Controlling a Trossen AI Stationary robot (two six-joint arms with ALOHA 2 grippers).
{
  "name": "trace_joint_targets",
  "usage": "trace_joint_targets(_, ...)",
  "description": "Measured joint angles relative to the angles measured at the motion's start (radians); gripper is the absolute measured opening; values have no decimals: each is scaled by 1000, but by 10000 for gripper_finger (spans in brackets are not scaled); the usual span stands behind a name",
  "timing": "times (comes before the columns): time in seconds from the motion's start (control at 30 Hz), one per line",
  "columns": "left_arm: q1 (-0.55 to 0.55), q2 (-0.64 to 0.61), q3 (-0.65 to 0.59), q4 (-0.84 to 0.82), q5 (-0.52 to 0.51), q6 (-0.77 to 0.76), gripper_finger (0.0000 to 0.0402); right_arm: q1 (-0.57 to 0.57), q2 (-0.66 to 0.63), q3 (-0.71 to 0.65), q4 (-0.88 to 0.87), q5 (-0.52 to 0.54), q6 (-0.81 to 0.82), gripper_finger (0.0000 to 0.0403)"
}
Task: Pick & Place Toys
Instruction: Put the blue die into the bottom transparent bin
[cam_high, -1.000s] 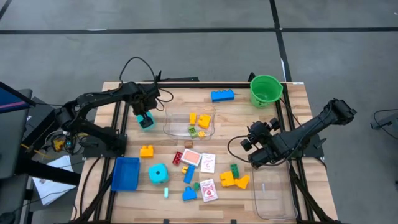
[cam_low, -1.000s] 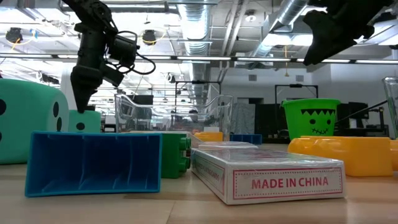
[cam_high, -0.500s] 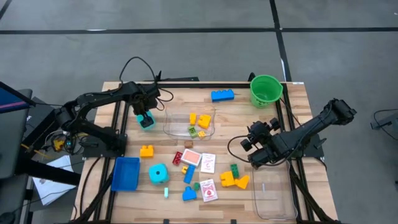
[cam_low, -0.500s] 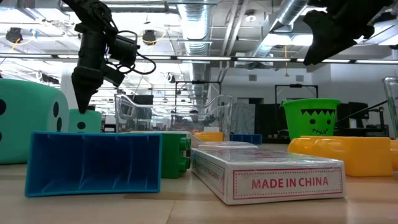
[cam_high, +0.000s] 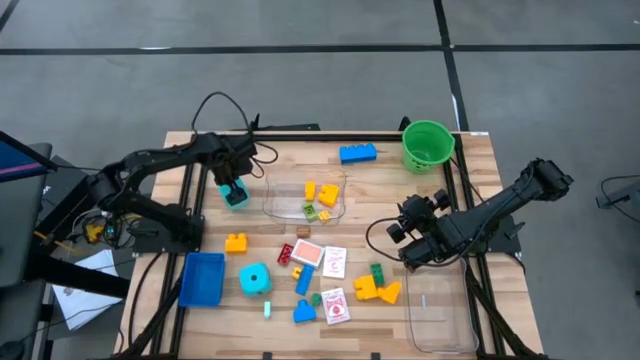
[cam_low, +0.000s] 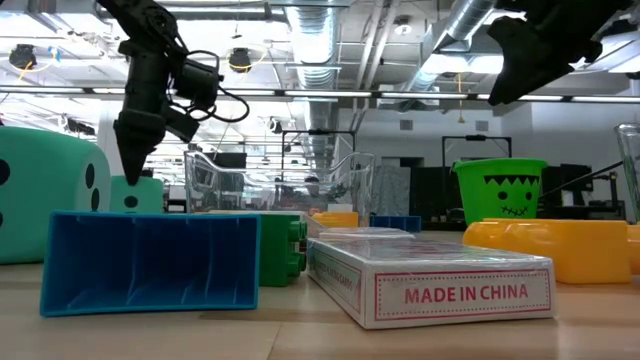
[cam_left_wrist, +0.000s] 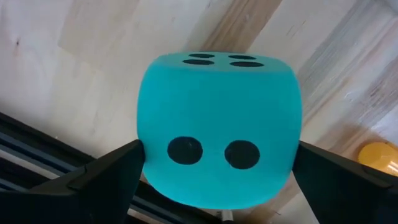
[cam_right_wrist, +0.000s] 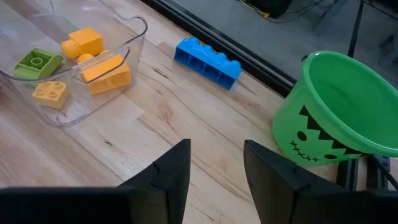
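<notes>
Both left pincer (cam_left_wrist: 217, 171) fingers flank, half-hiding, die (cam_left_wrist: 217, 124).

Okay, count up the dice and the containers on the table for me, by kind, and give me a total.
Teal dice: 2
Clear tubs: 2
Blue tray: 1
Green bucket: 1
Total: 6

Left gripper (cam_high: 235, 186) hovering over teal black-dotted die (cam_high: 236, 196) near table's left rear edge. Right gripper (cam_high: 408, 232) waiting above bare wood, near small green plastic brick (cam_high: 377, 272). Second teal die (cam_high: 255, 279) sitting beside blue plastic tray (cam_high: 202, 279).
</notes>
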Motion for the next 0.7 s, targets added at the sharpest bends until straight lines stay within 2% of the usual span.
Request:
trace_joint_targets(0.17,0,-2,-47,29,8,-5,381,0,0,0,0,0,0,140)
trace_joint_targets(0.7,0,2,-58,72,10,-18,381,0,0,0,0,1,2,140)
